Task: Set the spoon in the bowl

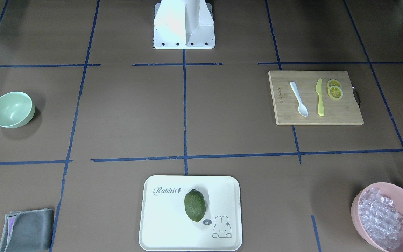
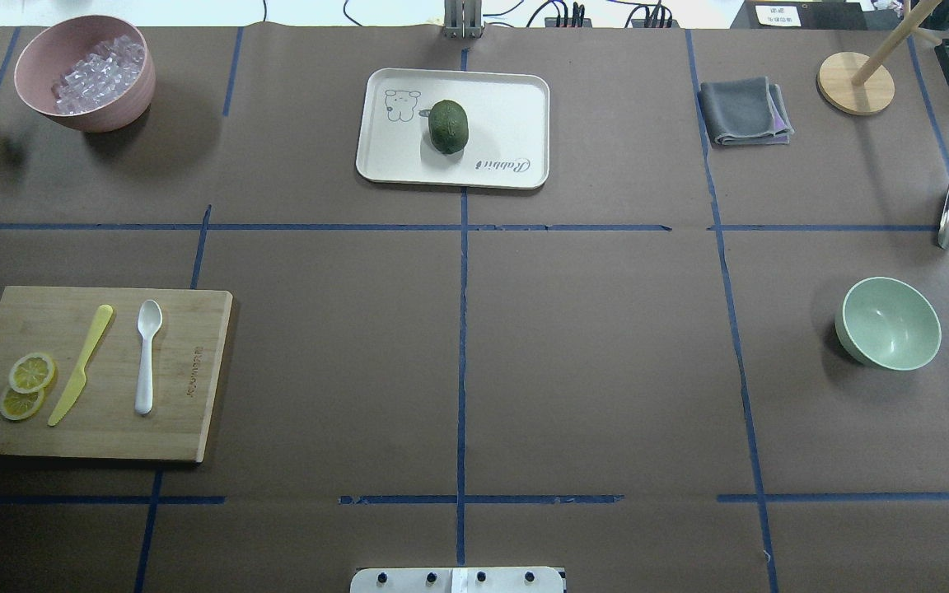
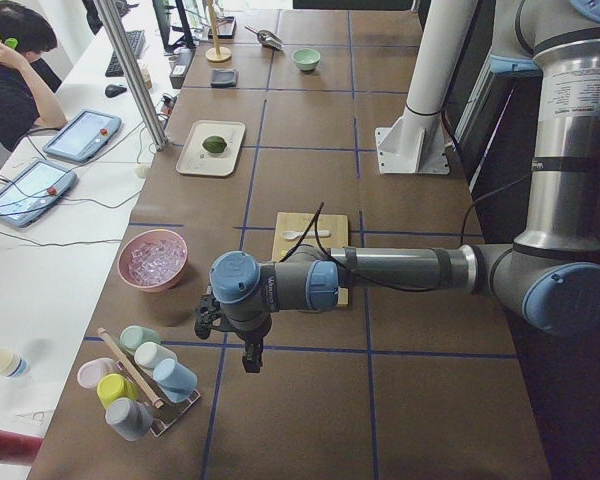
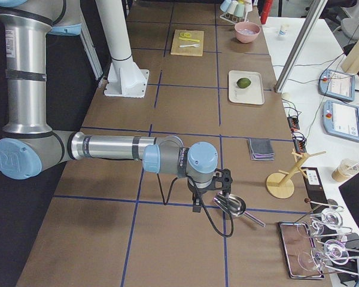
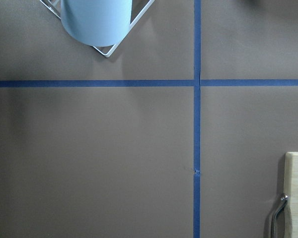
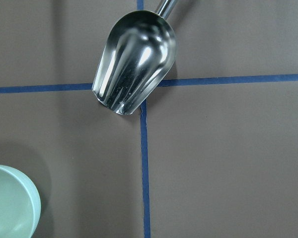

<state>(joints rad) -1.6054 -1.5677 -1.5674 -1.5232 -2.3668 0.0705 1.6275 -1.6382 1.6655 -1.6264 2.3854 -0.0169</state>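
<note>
Cannot tell whether left gripper (image 3: 250, 355) or right gripper (image 4: 196, 205) is open or closed: both are empty, but caught only by the two end cameras, hanging fingers-down from forearms stretched level over the table's left and right ends. From overhead: spoon (image 2: 146, 354) lying flat on cutting board (image 2: 186, 428) near the left edge, beside yellow knife (image 2: 79, 365); bowl (image 2: 889, 323) upright near the right edge, well apart. Steel scoop (image 6: 134, 62) near bowl in right wrist view.
</note>
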